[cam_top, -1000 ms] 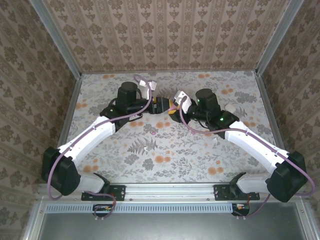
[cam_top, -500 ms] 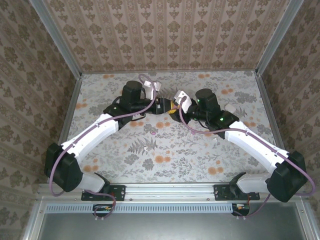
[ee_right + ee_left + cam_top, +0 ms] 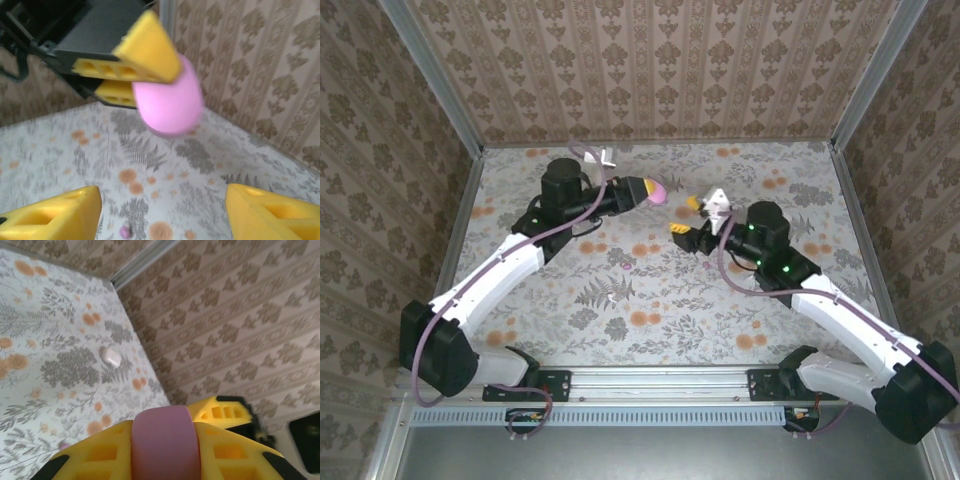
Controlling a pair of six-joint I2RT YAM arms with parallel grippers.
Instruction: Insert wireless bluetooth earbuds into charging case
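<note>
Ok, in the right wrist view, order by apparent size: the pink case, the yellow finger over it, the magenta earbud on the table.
1. pink case and yellow finger: about alike, so no ranking between them.
2. magenta earbud: far the smallest, though it lies farther from the camera.

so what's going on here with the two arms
The left claw is shut on a pink charging case and holds it off the floral table. The right claw stands open close beside the case, gripping nothing. Two tiny magenta earbuds lie on the table between the arms, not yet in the case.
</note>
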